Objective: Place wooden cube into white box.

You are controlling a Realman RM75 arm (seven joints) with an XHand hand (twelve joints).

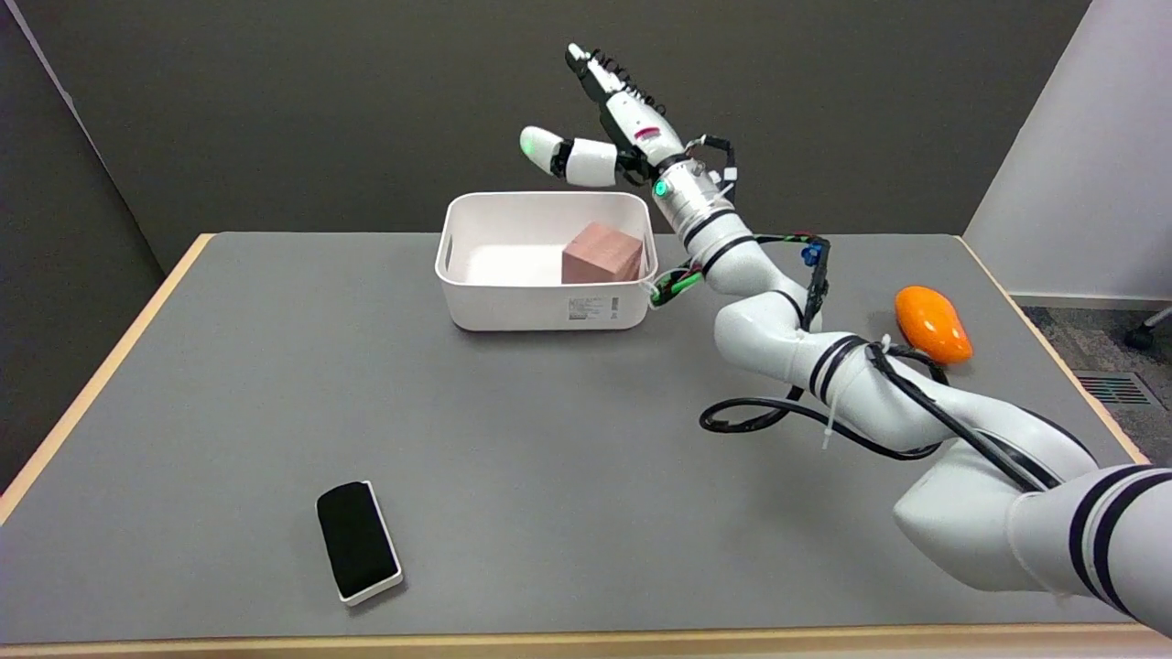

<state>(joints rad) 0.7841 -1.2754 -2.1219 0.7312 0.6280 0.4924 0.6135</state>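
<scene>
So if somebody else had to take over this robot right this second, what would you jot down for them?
Right hand: open, fingers spread, holding nothing, in the air above the far right side of the white box.
Wooden cube: already inside the box, in its right part, a little tilted against the right wall.
Done: the cube is in the box and the hand has let go.
Left: nothing of the job itself as far as I can see; probably just draw the arm back clear of the box.
Also on the table, untouched: an orange object at the right and a black-and-white eraser near the front.
</scene>
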